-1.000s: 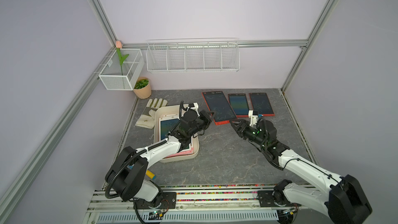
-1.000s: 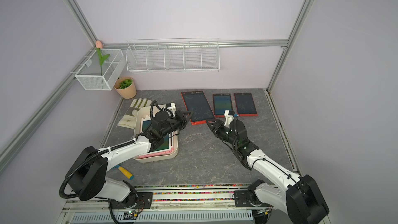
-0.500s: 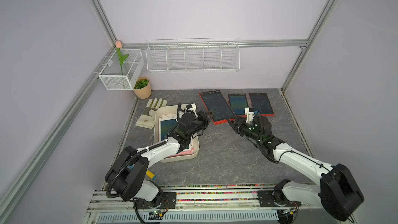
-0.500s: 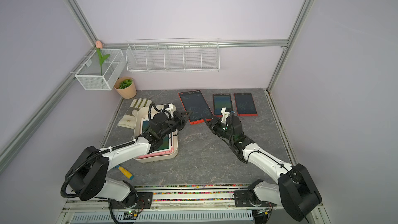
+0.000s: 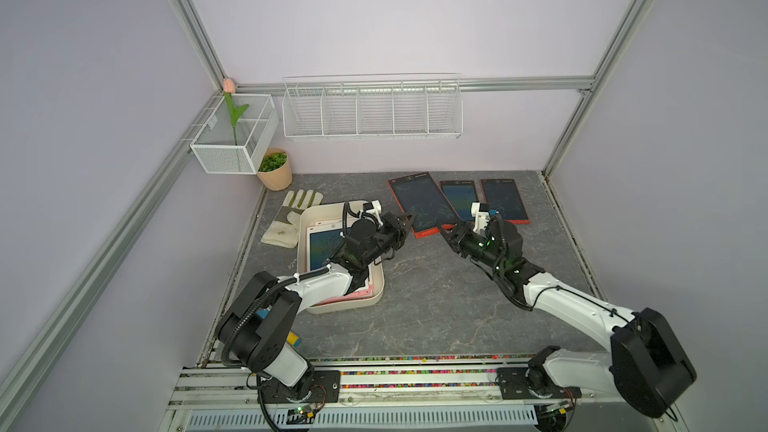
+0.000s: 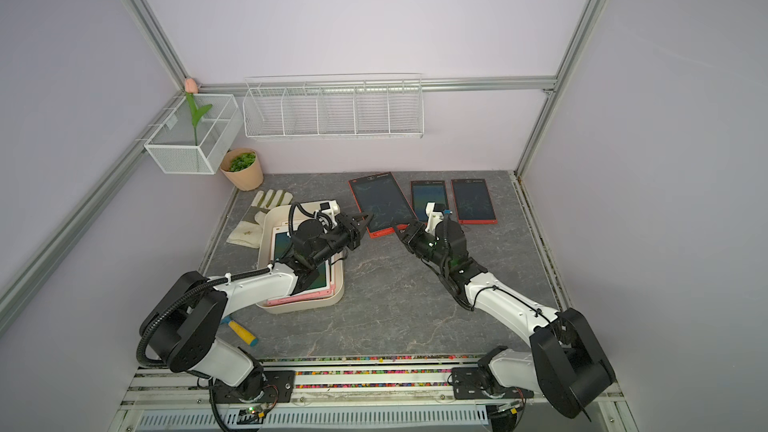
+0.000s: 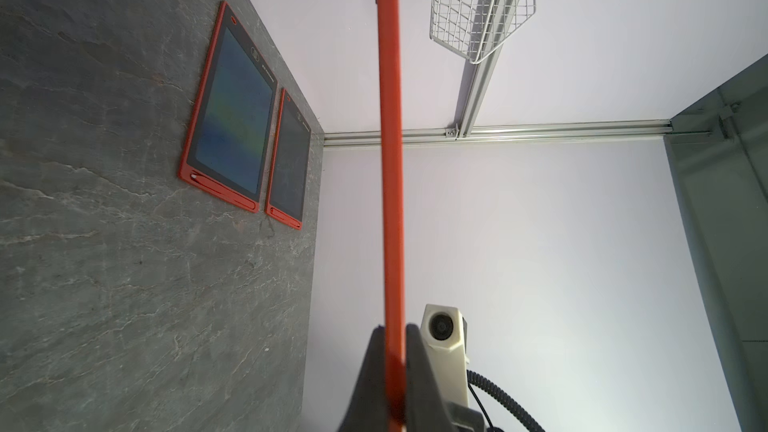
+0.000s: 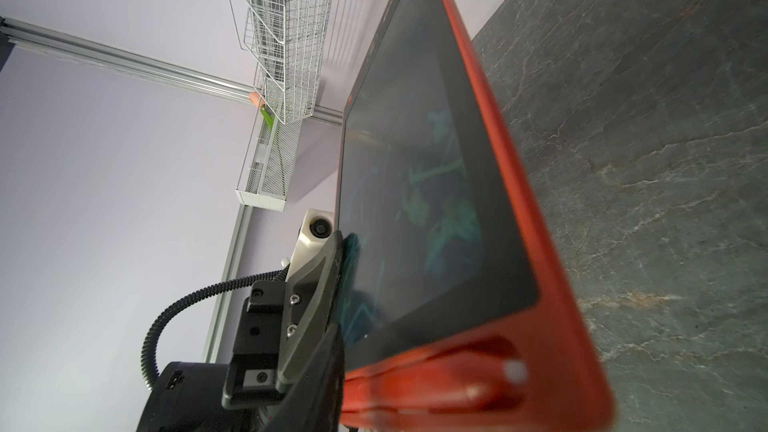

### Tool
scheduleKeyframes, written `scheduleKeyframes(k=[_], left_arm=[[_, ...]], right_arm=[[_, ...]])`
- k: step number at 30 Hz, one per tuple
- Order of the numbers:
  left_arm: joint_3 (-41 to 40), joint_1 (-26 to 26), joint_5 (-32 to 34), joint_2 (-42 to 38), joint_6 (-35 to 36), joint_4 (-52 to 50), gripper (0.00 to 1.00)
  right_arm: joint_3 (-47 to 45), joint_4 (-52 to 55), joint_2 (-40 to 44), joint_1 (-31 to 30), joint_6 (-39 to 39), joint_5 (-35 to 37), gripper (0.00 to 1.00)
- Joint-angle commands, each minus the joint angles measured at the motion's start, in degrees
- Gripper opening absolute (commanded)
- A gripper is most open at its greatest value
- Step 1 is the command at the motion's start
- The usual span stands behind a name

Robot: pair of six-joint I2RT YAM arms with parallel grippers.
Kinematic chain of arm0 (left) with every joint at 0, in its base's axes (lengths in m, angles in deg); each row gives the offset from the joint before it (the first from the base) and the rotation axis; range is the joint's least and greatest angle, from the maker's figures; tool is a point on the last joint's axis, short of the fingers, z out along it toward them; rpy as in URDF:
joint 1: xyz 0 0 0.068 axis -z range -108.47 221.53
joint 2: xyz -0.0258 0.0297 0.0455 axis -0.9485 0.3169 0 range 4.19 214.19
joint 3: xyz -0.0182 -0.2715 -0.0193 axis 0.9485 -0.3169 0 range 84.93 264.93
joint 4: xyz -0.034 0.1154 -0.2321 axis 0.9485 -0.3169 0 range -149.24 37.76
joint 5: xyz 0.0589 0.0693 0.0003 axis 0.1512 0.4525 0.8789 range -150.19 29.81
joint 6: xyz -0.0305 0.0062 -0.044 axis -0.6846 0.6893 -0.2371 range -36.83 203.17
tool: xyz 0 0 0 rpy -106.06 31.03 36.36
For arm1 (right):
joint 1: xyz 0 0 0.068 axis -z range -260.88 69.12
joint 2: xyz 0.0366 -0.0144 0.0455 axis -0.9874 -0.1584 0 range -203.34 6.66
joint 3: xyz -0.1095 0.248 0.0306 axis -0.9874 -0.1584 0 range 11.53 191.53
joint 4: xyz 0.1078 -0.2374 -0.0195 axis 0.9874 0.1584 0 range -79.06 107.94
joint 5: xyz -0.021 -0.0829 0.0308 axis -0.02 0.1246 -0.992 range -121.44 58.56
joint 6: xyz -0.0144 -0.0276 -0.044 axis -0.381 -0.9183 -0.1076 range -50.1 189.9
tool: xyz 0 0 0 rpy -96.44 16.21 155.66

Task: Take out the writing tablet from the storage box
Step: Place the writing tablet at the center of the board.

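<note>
I see stacked tablets (image 5: 322, 245) left in the storage box (image 5: 345, 307). Just right of it, my left tool (image 5: 409, 219) pinches the large red writing tablet (image 5: 419, 205), already out. Farther right, my right tool (image 5: 445, 232) meets its corner; I cannot tell whether it grips. I judge only the set-down on the worktop remains.

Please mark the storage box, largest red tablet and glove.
storage box (image 5: 345, 306), in a top view, near wall
largest red tablet (image 5: 420, 204), in a top view, screen middle
glove (image 5: 291, 220), in a top view, palm

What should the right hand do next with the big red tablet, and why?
Probably close the right hand on the big red tablet at its near corner: the tips sit there, while only the left hand visibly clamps an edge.
</note>
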Motion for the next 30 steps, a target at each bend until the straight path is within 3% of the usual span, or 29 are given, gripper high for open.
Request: scheduleKeyframes(k=[1, 16, 21, 25, 30], left_arm=[[-0.97, 0.46, -4.12, -0.23, 0.57, -0.42, 0.0], [0.33, 0.5, -7.81, -0.26, 3.28, -4.96, 0.0], [1.76, 0.48, -10.91, 2.9, 3.36, -5.18, 0.02], [1.47, 0.59, -12.09, 5.45, 1.82, -2.06, 0.03], [2.25, 0.54, -13.76, 7.13, 1.56, -1.4, 0.07]], right_arm=[[3.55, -2.69, -0.05, 0.29, 1.51, -0.83, 0.34], [6.78, -1.13, -2.38, 0.23, 0.62, 0.53, 0.27], [6.07, -6.71, -3.3, 0.2, 2.23, 0.81, 0.27], [7.64, -5.28, -3.68, 0.2, 1.35, 0.97, 0.26], [7.97, -6.8, -4.54, 0.12, 1.7, 0.79, 0.17]])
